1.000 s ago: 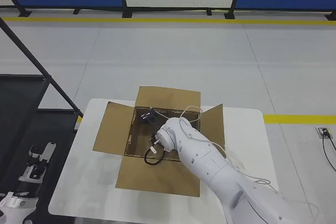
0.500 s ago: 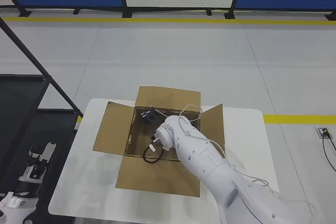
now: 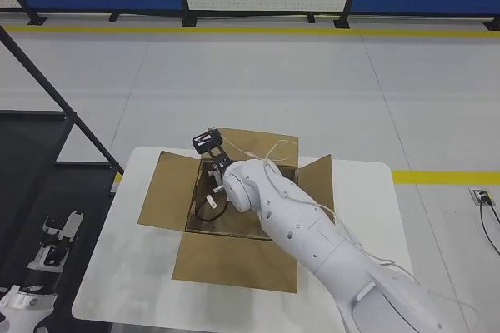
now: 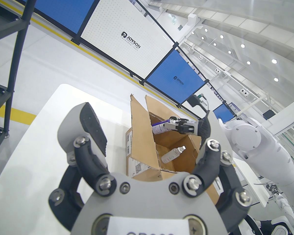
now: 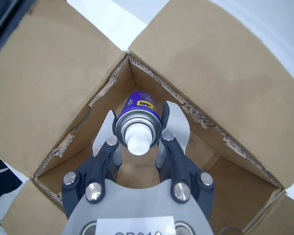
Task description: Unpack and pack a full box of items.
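Observation:
The open cardboard box (image 3: 167,191) stands on the white table (image 3: 362,200). My right arm (image 3: 258,191) leans over the box's far left corner. In the right wrist view my right gripper (image 5: 139,116) is shut on a blue spray can (image 5: 139,106) with a white nozzle, held above the inner corner of the box (image 5: 51,57). From the left wrist view the can (image 4: 160,126) sticks out sideways from the right gripper (image 4: 183,126) above the box rim (image 4: 142,128). A white spray bottle (image 4: 172,154) lies inside. My left gripper (image 4: 147,128) is open and holds nothing, off the table's left side.
All four box flaps are folded outward; the near flap (image 3: 233,266) covers only part of the table's front. A black metal rack (image 3: 33,75) stands left of the table. Bare tabletop lies right of the box and along the left side (image 4: 39,135).
My right arm has swung from the middle of the box toward its far left corner and risen, bringing the spray can up with it.

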`<state>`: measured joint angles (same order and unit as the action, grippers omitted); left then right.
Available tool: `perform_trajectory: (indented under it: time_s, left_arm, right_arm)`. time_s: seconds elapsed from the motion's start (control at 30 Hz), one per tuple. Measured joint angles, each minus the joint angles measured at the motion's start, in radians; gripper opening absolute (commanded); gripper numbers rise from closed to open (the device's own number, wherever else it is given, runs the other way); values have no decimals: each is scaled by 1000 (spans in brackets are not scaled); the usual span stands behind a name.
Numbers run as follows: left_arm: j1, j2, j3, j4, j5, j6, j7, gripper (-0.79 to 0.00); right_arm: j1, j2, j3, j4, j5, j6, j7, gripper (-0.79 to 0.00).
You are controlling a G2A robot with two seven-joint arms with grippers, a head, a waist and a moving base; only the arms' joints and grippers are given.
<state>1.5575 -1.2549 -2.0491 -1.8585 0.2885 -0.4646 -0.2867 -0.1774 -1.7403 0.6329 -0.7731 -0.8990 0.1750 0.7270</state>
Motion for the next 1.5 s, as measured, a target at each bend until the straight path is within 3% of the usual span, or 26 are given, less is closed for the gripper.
perform_trajectory:
  time_s: [0.27,0.43,0.53,0.73,0.97,1.13,1.5]
  left_arm:
    - [0,0,0,0,0,0,0,0]
    - [0,0,0,0,0,0,0,0]
    - [0,0,0,0,0,0,0,0]
    - [0,0,0,0,0,0,0,0]
    - [0,0,0,0,0,0,0,0]
    - [0,0,0,0,0,0,0,0]
    - [0,0,0,0,0,0,0,0]
  right_arm:
    - [-337,170,273,-705,-378,143,178,-785]
    - [-526,221,486,-1029,-567,173,201,-785]
    - [-568,235,621,-1115,-594,194,204,-785]
    - [-612,259,872,-1124,-604,173,278,-785]
    - [-651,285,1045,-973,-662,85,415,-785]
    - [-689,299,1105,-863,-656,1,477,-785]
    - [-708,312,1103,-675,-588,-101,483,-785]
